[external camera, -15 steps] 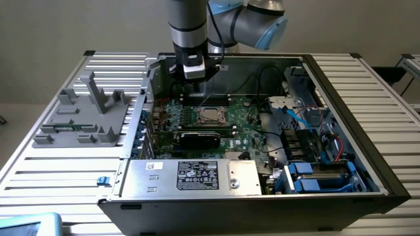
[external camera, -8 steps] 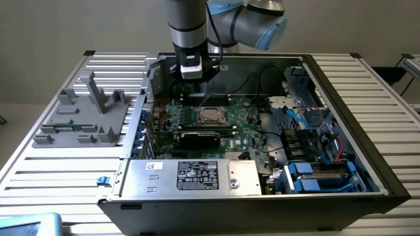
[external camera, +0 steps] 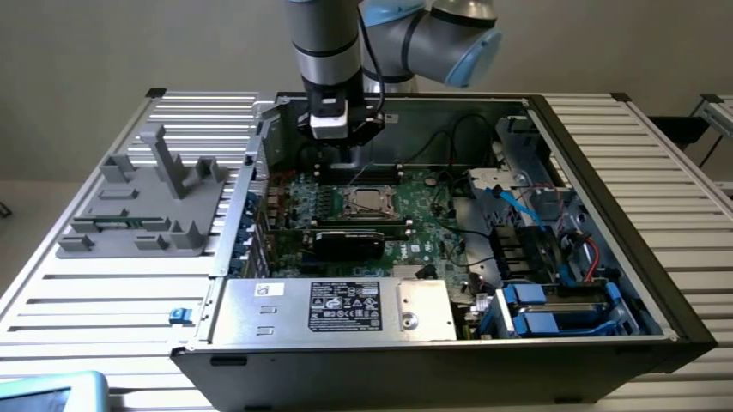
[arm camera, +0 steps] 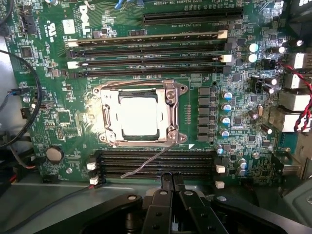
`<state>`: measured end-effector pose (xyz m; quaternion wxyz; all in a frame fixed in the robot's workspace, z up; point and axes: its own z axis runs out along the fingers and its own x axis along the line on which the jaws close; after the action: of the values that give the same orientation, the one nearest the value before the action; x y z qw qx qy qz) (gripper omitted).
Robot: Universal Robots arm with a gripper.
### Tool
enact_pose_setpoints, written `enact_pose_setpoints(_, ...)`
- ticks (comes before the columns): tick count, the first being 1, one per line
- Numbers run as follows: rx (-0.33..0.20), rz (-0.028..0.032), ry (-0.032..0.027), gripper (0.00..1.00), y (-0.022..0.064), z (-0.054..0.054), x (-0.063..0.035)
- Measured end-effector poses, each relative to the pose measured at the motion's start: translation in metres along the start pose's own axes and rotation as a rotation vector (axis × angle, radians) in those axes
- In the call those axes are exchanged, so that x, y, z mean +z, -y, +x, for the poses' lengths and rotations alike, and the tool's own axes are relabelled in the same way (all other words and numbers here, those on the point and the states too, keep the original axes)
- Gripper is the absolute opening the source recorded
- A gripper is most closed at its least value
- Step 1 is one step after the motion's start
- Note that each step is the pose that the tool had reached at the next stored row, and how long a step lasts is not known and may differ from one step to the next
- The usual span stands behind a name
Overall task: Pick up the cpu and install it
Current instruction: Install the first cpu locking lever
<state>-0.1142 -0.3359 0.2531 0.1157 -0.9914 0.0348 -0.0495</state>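
Note:
The cpu (arm camera: 139,114) shows its dull silver top inside the metal frame of the socket (arm camera: 170,95) on the green motherboard (arm camera: 63,122). In the exterior view the cpu (external camera: 366,202) lies in the middle of the open computer case. My gripper (external camera: 347,154) hangs above the board, just behind the socket and apart from it. In the wrist view the gripper (arm camera: 171,177) is shut, its black fingers pressed together with nothing between them. A thin wire lever (arm camera: 146,165) lies loose across the memory slots beside the socket.
A black rectangular card (external camera: 347,242) stands in front of the socket, with the silver power supply (external camera: 343,306) nearer still. Blue drive bays (external camera: 550,305) and cables fill the exterior view's right of the case. A grey fixture (external camera: 149,202) sits outside on the slatted table.

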Motion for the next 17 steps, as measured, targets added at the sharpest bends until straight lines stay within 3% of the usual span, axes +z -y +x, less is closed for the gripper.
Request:
enact_pose_setpoints(3,0.014,0.0018,-0.0029,0.12,-0.0005,-0.002,0.0015)
enact_pose_setpoints(10,0.051,0.0208,-0.0098,0.12,-0.0022,-0.004,0.0076)
enact_pose_setpoints(17,0.062,0.0285,-0.0116,0.12,-0.0052,-0.004,0.011)
